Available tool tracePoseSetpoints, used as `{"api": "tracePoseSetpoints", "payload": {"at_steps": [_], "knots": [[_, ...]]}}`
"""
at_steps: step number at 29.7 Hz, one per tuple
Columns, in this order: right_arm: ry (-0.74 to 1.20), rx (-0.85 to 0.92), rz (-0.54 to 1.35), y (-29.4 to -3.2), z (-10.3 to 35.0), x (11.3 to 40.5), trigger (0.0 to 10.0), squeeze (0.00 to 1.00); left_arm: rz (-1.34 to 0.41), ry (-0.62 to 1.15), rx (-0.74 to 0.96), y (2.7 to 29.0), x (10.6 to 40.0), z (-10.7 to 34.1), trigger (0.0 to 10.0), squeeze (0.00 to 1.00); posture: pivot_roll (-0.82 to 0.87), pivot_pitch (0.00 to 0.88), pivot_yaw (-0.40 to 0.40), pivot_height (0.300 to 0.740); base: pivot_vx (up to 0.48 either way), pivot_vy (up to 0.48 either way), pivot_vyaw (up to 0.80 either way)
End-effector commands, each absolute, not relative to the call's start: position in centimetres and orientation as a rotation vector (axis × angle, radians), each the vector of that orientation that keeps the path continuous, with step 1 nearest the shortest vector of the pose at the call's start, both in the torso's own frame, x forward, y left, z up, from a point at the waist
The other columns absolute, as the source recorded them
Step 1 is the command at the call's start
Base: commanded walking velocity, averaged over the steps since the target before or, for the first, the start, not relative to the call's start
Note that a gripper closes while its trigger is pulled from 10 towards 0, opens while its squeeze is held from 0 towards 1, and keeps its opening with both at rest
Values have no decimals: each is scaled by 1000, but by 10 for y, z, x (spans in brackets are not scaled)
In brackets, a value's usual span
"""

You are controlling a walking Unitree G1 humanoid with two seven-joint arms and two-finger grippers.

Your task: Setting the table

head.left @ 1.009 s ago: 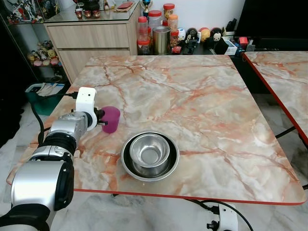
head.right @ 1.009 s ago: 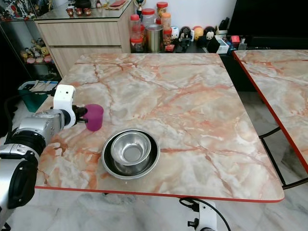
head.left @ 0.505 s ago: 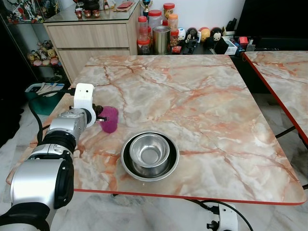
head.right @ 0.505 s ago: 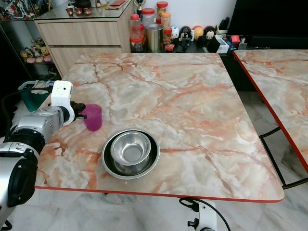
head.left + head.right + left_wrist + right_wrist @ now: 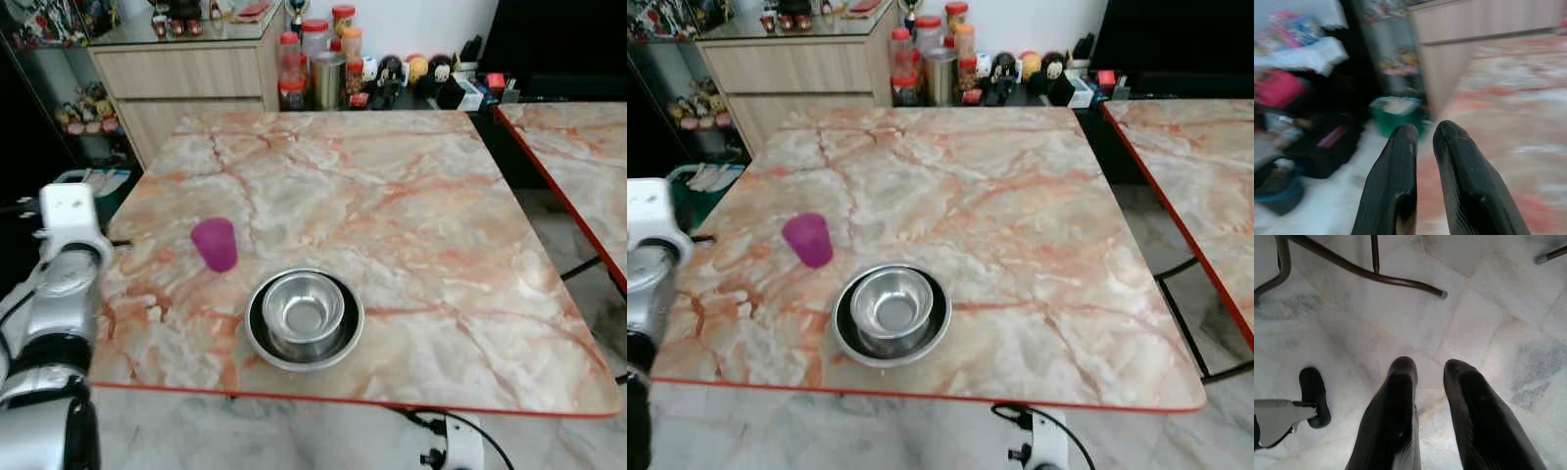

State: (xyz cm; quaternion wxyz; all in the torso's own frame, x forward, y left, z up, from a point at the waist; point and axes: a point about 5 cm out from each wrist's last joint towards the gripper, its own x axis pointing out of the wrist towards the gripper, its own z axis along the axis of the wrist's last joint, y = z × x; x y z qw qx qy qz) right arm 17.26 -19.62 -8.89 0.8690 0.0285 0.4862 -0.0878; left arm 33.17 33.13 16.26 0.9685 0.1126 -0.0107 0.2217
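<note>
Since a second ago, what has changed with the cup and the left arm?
The left gripper has let go of the purple cup and drawn back off the left edge of the marble table, its fingers now close together and empty. The cup stands upright where it was set, beside the nested steel bowls, which have not moved. The right gripper hangs idle over the floor.

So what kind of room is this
Probably a home dining area: a marble-look table holding a cup and nested steel bowls, with a sideboard and food jars behind.
</note>
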Motion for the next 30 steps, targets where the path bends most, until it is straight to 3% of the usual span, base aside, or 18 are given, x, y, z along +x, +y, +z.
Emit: {"api": "tracePoseSetpoints", "payload": {"at_steps": [1, 2, 8, 12, 16, 18, 21, 24, 30], "knots": [[1008, 69, -188, -196, -88, 174, 10000, 0, 555, -30, 287, 351, 314, 158, 10000, 0, 112, 0, 44, 740, 0, 0, 0], [1008, 69, -188, -196, -88, 174, 10000, 0, 555, -30, 287, 351, 314, 158, 10000, 0, 112, 0, 44, 740, 0, 0, 0], [1008, 70, -189, -195, -88, 174, 10000, 0, 834, 176, 420, 393, 251, 107, 10000, 0, 117, 0, 46, 740, 0, 0, 0], [1009, 71, -187, -195, -89, 174, 10000, 0, 937, 331, 502, 405, 224, 83, 10000, 0, 115, 0, 51, 740, 0, 0, 0], [1009, 74, -188, -194, -89, 173, 10000, 0, 991, 503, 476, 410, 197, 54, 10000, 0, 110, 0, 56, 740, 0, 0, 0], [1010, 75, -189, -194, -89, 173, 10000, 0, 930, 683, 374, 397, 174, 16, 10000, 0, 105, 0, 60, 740, 0, 0, 0], [1012, 75, -190, -194, -89, 173, 10000, 0, 838, 770, 317, 383, 167, -3, 10000, 0, 104, 0, 59, 740, 0, 0, 0], [1017, 68, -189, -194, -89, 172, 10000, 0, 607, 866, 268, 347, 169, -31, 10000, 0, 106, 0, 56, 740, 0, 0, 0], [1019, 62, -182, -195, -90, 171, 10000, 0, 368, 943, 209, 307, 173, -53, 10000, 0, 97, 0, 54, 740, 0, 0, 0]]}}
